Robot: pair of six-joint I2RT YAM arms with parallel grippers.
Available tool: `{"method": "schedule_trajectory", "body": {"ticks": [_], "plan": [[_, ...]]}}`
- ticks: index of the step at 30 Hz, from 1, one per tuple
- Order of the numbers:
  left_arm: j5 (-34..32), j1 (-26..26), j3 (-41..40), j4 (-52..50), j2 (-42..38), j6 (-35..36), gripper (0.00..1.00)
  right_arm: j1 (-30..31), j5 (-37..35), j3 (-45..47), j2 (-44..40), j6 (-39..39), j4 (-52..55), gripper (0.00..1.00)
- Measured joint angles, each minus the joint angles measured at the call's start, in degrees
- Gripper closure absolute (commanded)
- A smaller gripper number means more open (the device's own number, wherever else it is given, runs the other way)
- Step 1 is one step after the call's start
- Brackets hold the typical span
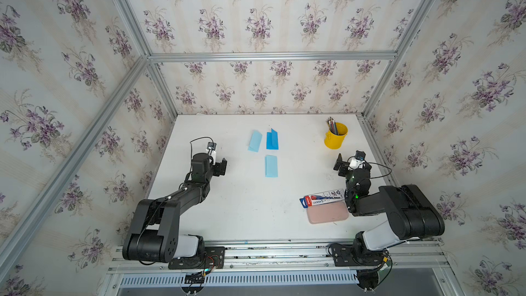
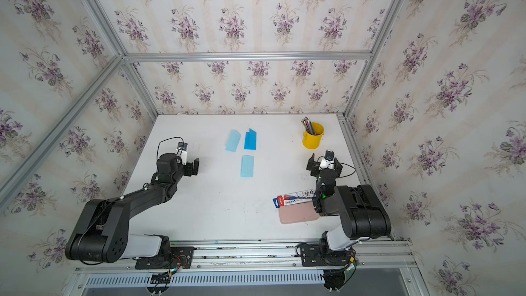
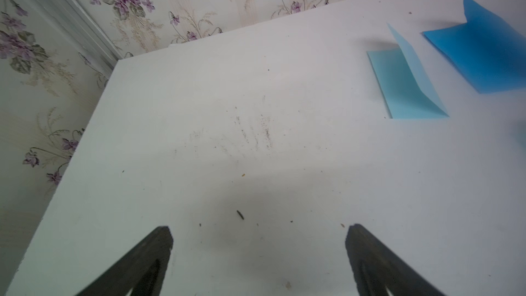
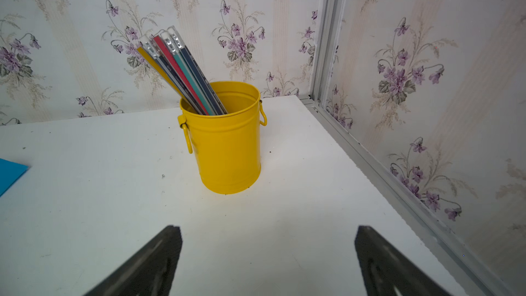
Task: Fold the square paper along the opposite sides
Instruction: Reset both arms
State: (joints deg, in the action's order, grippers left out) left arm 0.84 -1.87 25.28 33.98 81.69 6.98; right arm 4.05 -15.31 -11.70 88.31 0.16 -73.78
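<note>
Three blue papers lie on the white table (image 1: 242, 209), each folded into a narrow rectangle. At the back are a pale one (image 1: 254, 140) (image 2: 232, 140) and a darker one (image 1: 272, 140) (image 2: 250, 140), both with the upper flap standing slightly up. A second pale one (image 1: 271, 166) (image 2: 246, 166) lies flat nearer the middle. The left wrist view shows the pale paper (image 3: 404, 86) and the darker paper (image 3: 484, 52). My left gripper (image 1: 223, 166) (image 3: 259, 234) is open and empty, left of the papers. Right of them, my right gripper (image 1: 340, 163) (image 4: 267, 234) is open and empty.
A yellow bucket (image 1: 336, 136) (image 4: 230, 143) with several pencils stands at the back right, just ahead of my right gripper. A pink case (image 1: 327, 213) and a pen package (image 1: 323, 197) lie front right beside the right arm. Papered walls enclose the table on three sides.
</note>
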Motion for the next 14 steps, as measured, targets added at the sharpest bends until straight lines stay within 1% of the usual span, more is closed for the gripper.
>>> {"method": "schedule_trajectory", "body": {"ticks": [1,2,4,8,10,14], "plan": [[0.35,0.59,-1.09,2.21,2.16,-0.20,0.00,0.07,0.52,0.17,0.17,0.07,-0.87,0.00],[1.03,0.72,-1.51,2.36,4.00,-0.24,0.00,0.07,1.40,0.37,0.09,0.31,-0.90,0.00],[2.40,1.05,-1.25,3.52,5.46,-1.07,0.00,0.15,2.23,0.26,0.13,0.76,-1.22,0.00],[2.03,2.23,-0.94,8.81,6.54,-2.32,0.00,0.09,4.09,-0.31,0.46,0.92,-0.92,0.00],[2.64,2.10,-1.03,9.75,6.86,-2.47,0.00,0.04,5.55,-1.55,0.72,0.87,-0.17,0.00],[2.69,2.23,-1.07,10.91,6.88,-2.89,0.00,0.00,7.19,-1.16,0.57,0.68,0.35,0.00]]}}
